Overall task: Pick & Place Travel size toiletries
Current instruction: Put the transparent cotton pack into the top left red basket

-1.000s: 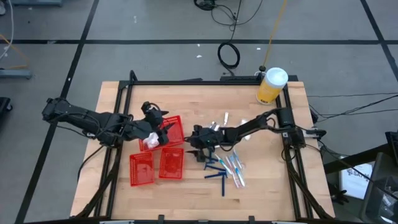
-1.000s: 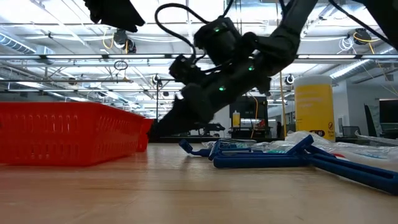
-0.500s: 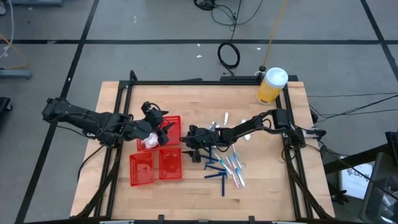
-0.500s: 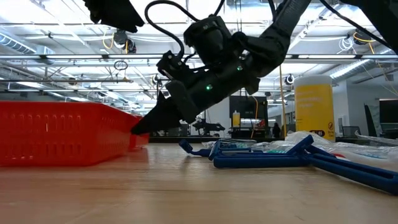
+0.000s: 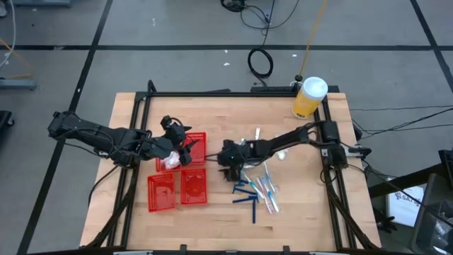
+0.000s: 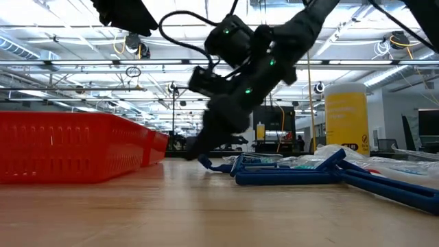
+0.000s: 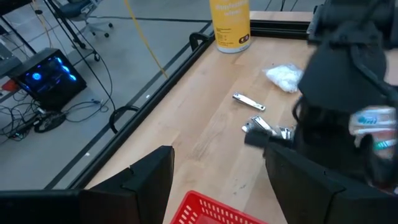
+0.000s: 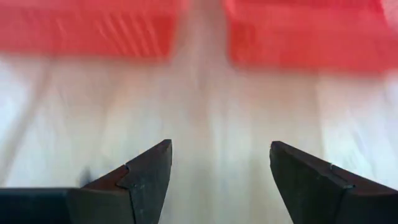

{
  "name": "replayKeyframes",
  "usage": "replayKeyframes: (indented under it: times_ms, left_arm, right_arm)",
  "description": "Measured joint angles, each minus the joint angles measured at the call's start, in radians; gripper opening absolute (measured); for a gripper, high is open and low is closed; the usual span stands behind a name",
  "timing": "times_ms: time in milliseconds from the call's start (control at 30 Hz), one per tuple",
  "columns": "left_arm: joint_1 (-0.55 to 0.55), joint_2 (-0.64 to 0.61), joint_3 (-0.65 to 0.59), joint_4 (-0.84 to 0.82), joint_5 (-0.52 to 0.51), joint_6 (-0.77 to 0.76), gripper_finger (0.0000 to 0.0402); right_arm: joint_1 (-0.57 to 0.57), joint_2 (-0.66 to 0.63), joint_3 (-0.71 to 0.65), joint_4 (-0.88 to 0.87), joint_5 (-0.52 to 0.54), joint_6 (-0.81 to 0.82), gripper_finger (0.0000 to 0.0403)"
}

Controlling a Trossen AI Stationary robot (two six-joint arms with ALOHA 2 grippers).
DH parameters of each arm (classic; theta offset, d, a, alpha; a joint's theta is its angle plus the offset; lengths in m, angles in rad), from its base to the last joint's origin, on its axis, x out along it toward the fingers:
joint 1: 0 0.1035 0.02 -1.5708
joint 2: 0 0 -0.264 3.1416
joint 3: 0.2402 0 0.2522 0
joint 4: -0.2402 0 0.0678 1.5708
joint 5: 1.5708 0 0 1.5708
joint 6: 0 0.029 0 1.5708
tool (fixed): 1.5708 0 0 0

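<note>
Dark blue razors (image 5: 245, 193) and clear-wrapped toothbrushes (image 5: 267, 190) lie in a pile on the wooden table; the razors also show in the low view (image 6: 302, 177). Small silver nail clippers and a white packet (image 7: 283, 76) lie farther back. My right gripper (image 5: 228, 161) is open and empty just left of the pile, tipped down at the table (image 6: 195, 147), with bare wood between its fingers (image 8: 217, 180). My left gripper (image 5: 178, 144) is open and empty above the far red basket (image 5: 192, 147), which holds white packets (image 5: 168, 162).
Two more red mesh baskets (image 5: 161, 193) (image 5: 195, 186) stand near the table's front left. A yellow white-lidded jar (image 5: 308, 98) stands at the far right corner. A black frame (image 5: 233, 93) runs along the table's edges. Bare wood lies near the front edge.
My right gripper swung left toward the red baskets, then came back right toward the pile, and now tips more steeply down at the table. My left gripper has kept still above the far basket.
</note>
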Motion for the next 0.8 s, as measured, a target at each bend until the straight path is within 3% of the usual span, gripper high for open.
replayKeyframes:
  times_ms: [167,300,800]
  left_arm:
    - [0.000,0.001,0.000,0.000,0.000,0.004,0.0246]
    - [0.003,0.013,0.000,0.004,0.000,0.004,0.0246]
    - [0.079,0.013,0.000,0.021,-0.001,0.019,0.0246]
  right_arm:
    - [-0.011,-0.133,-0.018,-0.341,0.165,0.034,0.0256]
    - [-0.025,-0.244,-0.129,-0.468,0.310,0.107,0.0256]
    - [-0.082,-0.828,-0.722,-0.383,0.336,0.553,0.0254]
